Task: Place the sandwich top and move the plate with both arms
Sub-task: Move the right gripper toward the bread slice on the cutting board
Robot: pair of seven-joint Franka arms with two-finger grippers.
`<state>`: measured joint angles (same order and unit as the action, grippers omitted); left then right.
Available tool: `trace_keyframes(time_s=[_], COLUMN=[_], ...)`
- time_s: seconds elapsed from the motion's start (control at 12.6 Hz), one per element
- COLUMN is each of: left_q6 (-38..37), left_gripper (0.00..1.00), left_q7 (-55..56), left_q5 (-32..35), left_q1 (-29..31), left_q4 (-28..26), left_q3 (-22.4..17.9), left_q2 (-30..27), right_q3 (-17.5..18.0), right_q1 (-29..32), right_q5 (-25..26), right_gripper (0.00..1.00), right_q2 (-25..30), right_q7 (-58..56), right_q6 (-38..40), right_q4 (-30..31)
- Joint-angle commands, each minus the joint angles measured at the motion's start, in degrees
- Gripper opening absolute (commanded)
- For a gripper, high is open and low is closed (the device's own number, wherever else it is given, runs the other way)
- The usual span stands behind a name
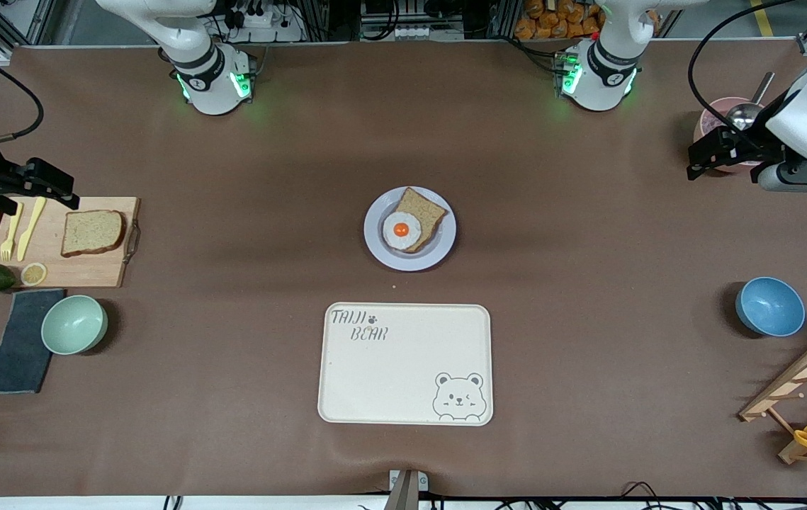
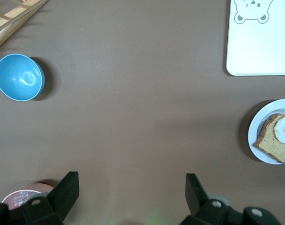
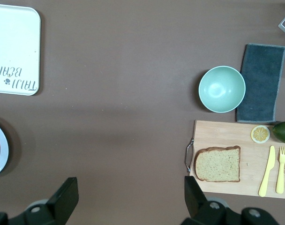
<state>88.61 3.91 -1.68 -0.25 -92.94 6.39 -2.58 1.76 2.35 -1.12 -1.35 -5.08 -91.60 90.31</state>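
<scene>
Sandwich top [image 1: 92, 232], speckled tan, dark-crusted, flat on cutting board [image 1: 84, 273]; both tools [image 2: 131, 187] [image 3: 131, 190] released, aloft.

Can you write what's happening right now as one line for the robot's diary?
step: not started | sandwich top: on cutting board | plate: holds egg bread | left claw: open, waiting | right claw: open, waiting

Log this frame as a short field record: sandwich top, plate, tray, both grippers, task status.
sandwich top: plain tan-brown bread slice lying on the wooden cutting board, toward the right arm's end of the table
plate: round lavender-grey plate holding egg-topped bread slice, mid-table
tray: cream rectangular bear tray, nearer the front camera than the plate
left gripper: open, holding nothing
right gripper: open, holding nothing
status: top not yet placed
</scene>
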Motion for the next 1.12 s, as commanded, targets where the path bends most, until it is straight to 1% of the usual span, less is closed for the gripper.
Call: trace_keyframes(time_s=[0.0,0.24,0.4,0.56,0.8,0.88,1.04], left_q6=[-0.72,-0.72,-0.81,-0.81,-1.59,-3.60,-3.97], left_gripper=[1.00,1.00,1.00,1.00,1.00,1.00,1.00], left_q7=[-1.09,-0.83,-0.48,-0.48,-1.18,-1.18,-1.18], left_q5=[0.89,0.54,1.59,1.95,1.16,1.07,0.63], left_q1=[0.07,-0.02,-0.72,-0.54,0.42,0.51,1.38], left_q4=[1.35,1.44,4.33,4.26,2.68,1.11,-1.62], left_q3=[0.02,0.02,0.64,0.64,0.64,0.64,0.64], left_q2=[0.38,0.91,3.10,3.37,3.20,3.02,2.67], right_q3=[-1.22,-1.76,-1.67,-1.76,-2.11,-2.11,-2.20], right_q1=[-1.37,-1.82,-1.64,-1.38,-1.64,-1.21,-1.03], right_q5=[1.12,1.12,1.03,1.03,1.12,1.03,1.03], right_gripper=[1.00,1.00,1.00,1.00,1.00,1.00,1.00], right_q2=[-0.67,-0.75,-0.84,-1.11,-2.68,-3.04,-3.74], right_q7=[-0.11,-0.19,-0.28,-0.46,-0.46,-0.46,-0.46], right_q6=[0.81,0.81,0.63,0.28,0.45,0.63,0.98], right_q4=[-1.45,-1.45,-1.45,-1.54,-1.54,-1.45,-1.36])
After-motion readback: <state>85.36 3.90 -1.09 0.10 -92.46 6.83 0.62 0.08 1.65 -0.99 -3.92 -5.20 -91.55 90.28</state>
